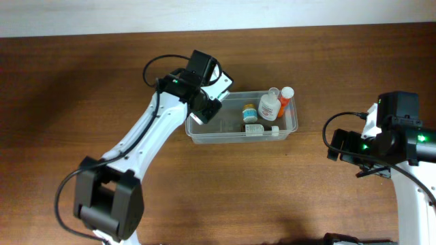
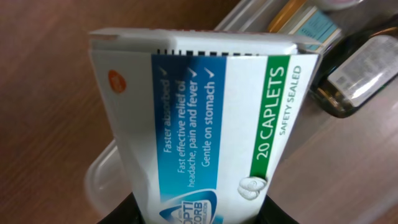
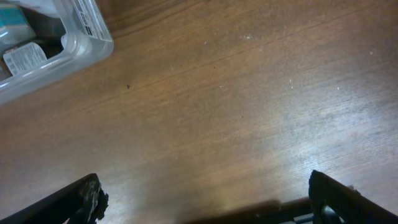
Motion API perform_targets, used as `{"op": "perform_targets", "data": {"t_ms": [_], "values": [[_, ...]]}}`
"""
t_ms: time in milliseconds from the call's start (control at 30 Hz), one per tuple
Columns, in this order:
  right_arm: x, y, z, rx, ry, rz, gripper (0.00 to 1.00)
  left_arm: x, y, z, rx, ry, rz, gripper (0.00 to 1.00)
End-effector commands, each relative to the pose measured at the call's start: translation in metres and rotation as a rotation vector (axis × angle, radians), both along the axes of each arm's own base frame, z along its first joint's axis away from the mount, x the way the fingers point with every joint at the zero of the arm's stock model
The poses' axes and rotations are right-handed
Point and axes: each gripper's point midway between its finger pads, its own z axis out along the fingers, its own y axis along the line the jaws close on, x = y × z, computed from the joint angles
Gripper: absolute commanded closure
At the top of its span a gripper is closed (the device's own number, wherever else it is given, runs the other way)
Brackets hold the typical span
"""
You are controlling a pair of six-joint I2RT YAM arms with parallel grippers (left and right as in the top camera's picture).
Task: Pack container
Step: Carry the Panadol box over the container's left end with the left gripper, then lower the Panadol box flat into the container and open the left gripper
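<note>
Overhead, the clear plastic rectangular container [image 1: 231, 138] with rounded corners sits on the brown wooden tabletop [image 1: 82, 82], a little right of centre and toward the far edge. The left gripper [image 1: 206, 109] hangs over the container's left end. Its jaws are clamped on a white cardboard carton [image 2: 205, 118] with a blue band and a green band that reads "20 CAPLETS". Seen from the left wrist, the carton fills most of the frame, with a rounded corner of the container [image 2: 99, 183] showing below it. Beyond it, inside the container, are a dark bottle with a white label [image 2: 357, 71] and a small jar with a yellow lid and a teal label [image 2: 314, 25]. From overhead, the right half of the container holds the small jar with the yellow lid and teal label [image 1: 249, 112], a white bottle with a red label [image 1: 269, 107], an orange bottle with a white cap [image 1: 285, 100] against the right wall, and the dark bottle lying by the near wall. The right gripper [image 3: 208, 199] is well to the right of the container, over bare tabletop, with its jaws wide apart and nothing between them. From the right wrist, only one corner of the container [image 3: 81, 46] shows, at the upper left.
</note>
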Motion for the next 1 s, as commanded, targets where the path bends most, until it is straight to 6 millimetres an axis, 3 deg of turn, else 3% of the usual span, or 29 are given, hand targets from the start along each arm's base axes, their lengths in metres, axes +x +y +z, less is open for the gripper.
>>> {"op": "perform_targets", "data": {"t_ms": [0, 433, 500, 600, 733, 867, 933, 967], "values": [[0.001, 0.0, -0.003, -0.011, -0.002, 0.015, 0.02, 0.008, -0.004, -0.021, 0.022, 0.008, -0.024, 0.72], [0.003, -0.001, -0.002, -0.013, -0.009, 0.015, 0.02, 0.006, -0.012, -0.066, 0.017, 0.103, -0.048, 0.71], [0.003, -0.001, -0.002, -0.013, -0.009, 0.015, 0.02, 0.006, -0.012, -0.066, 0.017, 0.102, -0.048, 0.65], [0.004, -0.001, -0.002, -0.014, -0.013, 0.015, 0.02, 0.005, -0.012, -0.066, 0.019, 0.106, -0.047, 0.47], [0.004, -0.001, -0.002, -0.014, -0.012, 0.015, 0.02, 0.003, -0.013, -0.066, 0.022, 0.111, -0.052, 0.38], [0.004, -0.001, -0.002, -0.015, -0.012, 0.018, 0.02, 0.005, -0.017, -0.051, 0.023, 0.076, -0.055, 0.28], [0.004, -0.001, -0.002, -0.015, -0.013, 0.018, 0.02, 0.009, -0.016, -0.026, 0.011, 0.025, -0.024, 0.21], [0.005, -0.001, -0.002, -0.016, -0.016, 0.018, 0.02, 0.013, -0.012, -0.001, 0.001, -0.035, 0.012, 0.17]]}}
